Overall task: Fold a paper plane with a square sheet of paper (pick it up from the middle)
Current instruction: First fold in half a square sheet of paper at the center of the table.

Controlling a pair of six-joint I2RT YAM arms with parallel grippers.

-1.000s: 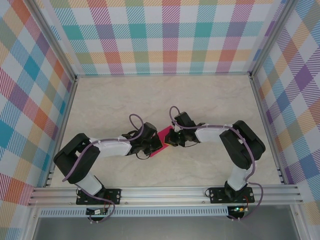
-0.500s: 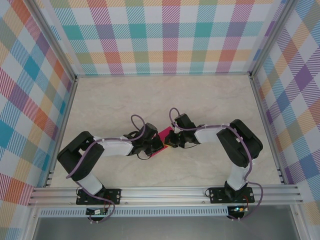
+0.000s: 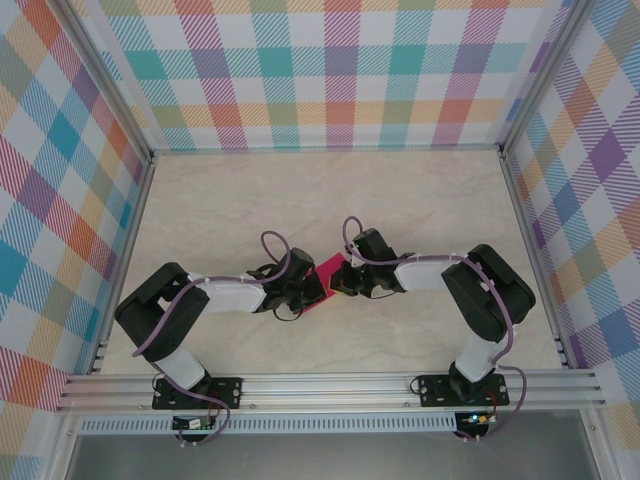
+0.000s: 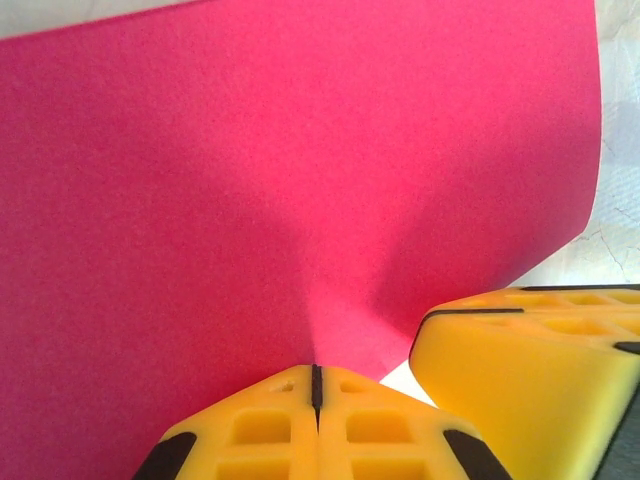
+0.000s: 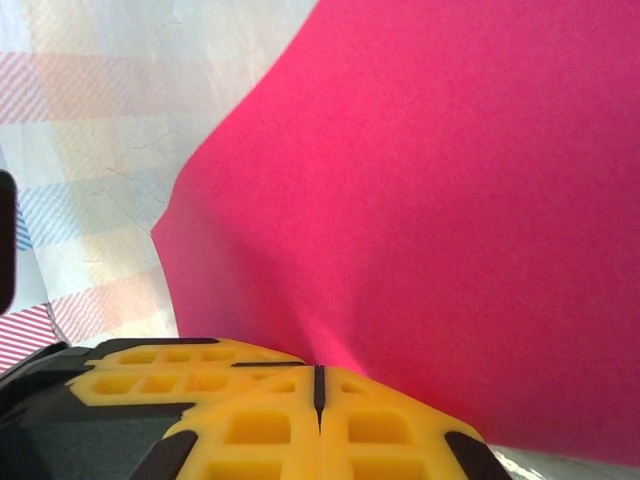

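From above, the two arms reach in to the middle of the table (image 3: 250, 200), which has bright checked walls (image 3: 340, 70) around it. The left gripper (image 3: 310, 285) and the right gripper (image 3: 338, 280) meet tip to tip there, and the square sheet of paper (image 3: 327, 267) peeks out between them as a small pink patch. In the left wrist view, the left gripper (image 4: 316, 385) has its yellow fingers pressed together, pinching the edge of the pink paper (image 4: 300, 180), which puckers where it is pinched. The right gripper's yellow finger (image 4: 530, 350) sits just beside it (very close). In the right wrist view, the right gripper (image 5: 318, 385) is squeezed together on the paper (image 5: 450, 200) too, and the paper bends up off the table (image 5: 90, 150).
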